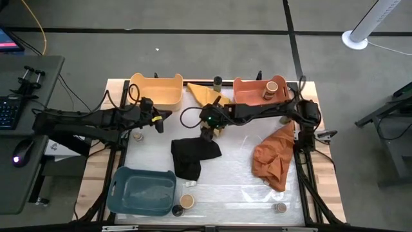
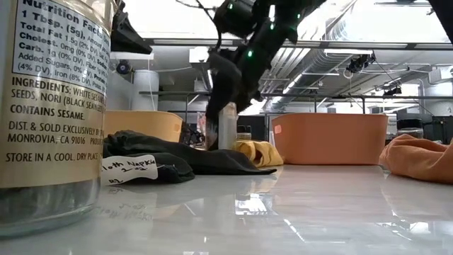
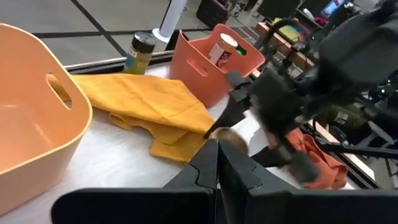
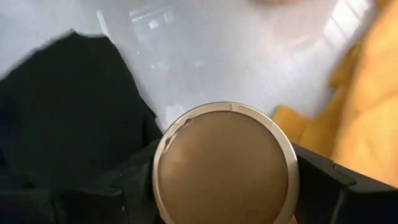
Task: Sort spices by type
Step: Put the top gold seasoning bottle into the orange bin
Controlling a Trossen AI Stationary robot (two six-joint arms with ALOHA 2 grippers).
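A grey floor crossed by dark lines surrounds the pale wooden surface. A desk holds a keyboard and mouse; a white fan base stands on the floor. Exposed ceiling ducts run overhead in bright light.

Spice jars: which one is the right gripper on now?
The tan-lidded jar standing between the black cloth and yellow cloth, mid-table. The right gripper straddles it with its fingers; the other jars stand apart, untouched.
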